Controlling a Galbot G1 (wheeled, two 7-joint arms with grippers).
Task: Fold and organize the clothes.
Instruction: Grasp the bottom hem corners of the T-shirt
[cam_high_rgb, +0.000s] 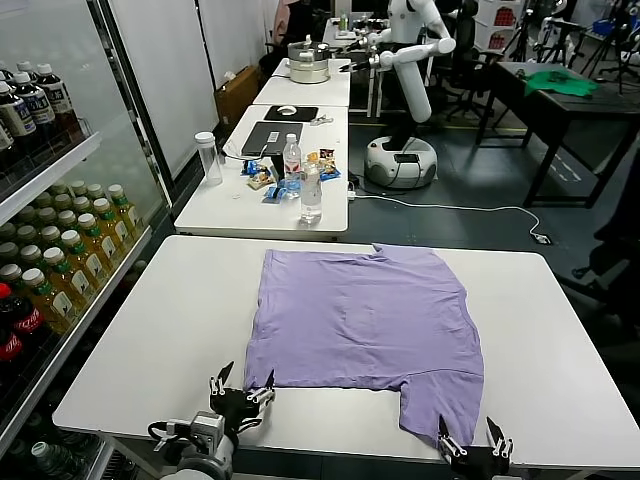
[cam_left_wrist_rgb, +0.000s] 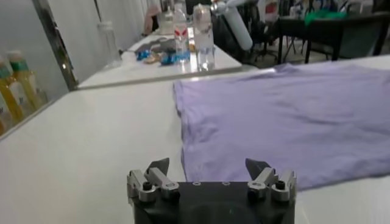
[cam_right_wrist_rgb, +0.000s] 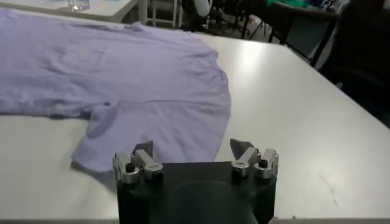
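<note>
The lavender T-shirt (cam_high_rgb: 365, 320) lies spread flat on the white table (cam_high_rgb: 170, 330), with one sleeve reaching toward the front edge at the right. My left gripper (cam_high_rgb: 242, 387) is open at the table's front edge, just at the shirt's near left corner; in the left wrist view the gripper (cam_left_wrist_rgb: 208, 167) faces the shirt's (cam_left_wrist_rgb: 286, 115) hem. My right gripper (cam_high_rgb: 473, 435) is open at the front edge, just before the sleeve; in the right wrist view the gripper (cam_right_wrist_rgb: 192, 148) sits at the sleeve's (cam_right_wrist_rgb: 152, 131) end. No printed graphic shows.
A second white table (cam_high_rgb: 270, 190) behind holds a clear cup, water bottles, snacks and a laptop. A drinks fridge (cam_high_rgb: 50, 250) stands at the left. Another robot (cam_high_rgb: 405, 90) and a dark table with a green cloth (cam_high_rgb: 560, 82) stand far back.
</note>
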